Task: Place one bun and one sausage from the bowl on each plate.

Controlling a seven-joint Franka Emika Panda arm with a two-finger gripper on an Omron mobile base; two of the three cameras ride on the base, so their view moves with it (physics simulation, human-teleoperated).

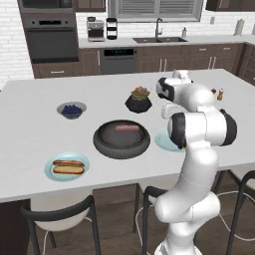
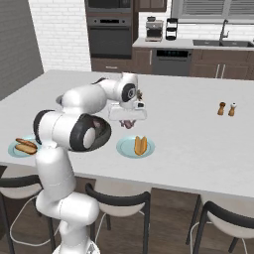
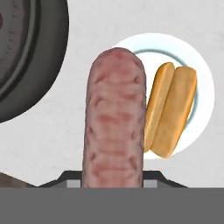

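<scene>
The bowl (image 1: 121, 139) sits between two plates (image 1: 66, 167) (image 2: 135, 147), each bearing a bun (image 2: 141, 145), with berries (image 1: 71, 110) behind

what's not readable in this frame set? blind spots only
- Gripper fingertips: hidden by the held sausage in the hand view; tiny under the hand in the right base view.
- Right plate: mostly behind the arm in the left base view.
- Bowl: cut off by the hand view's left edge; largely behind the arm in the right base view.
</scene>
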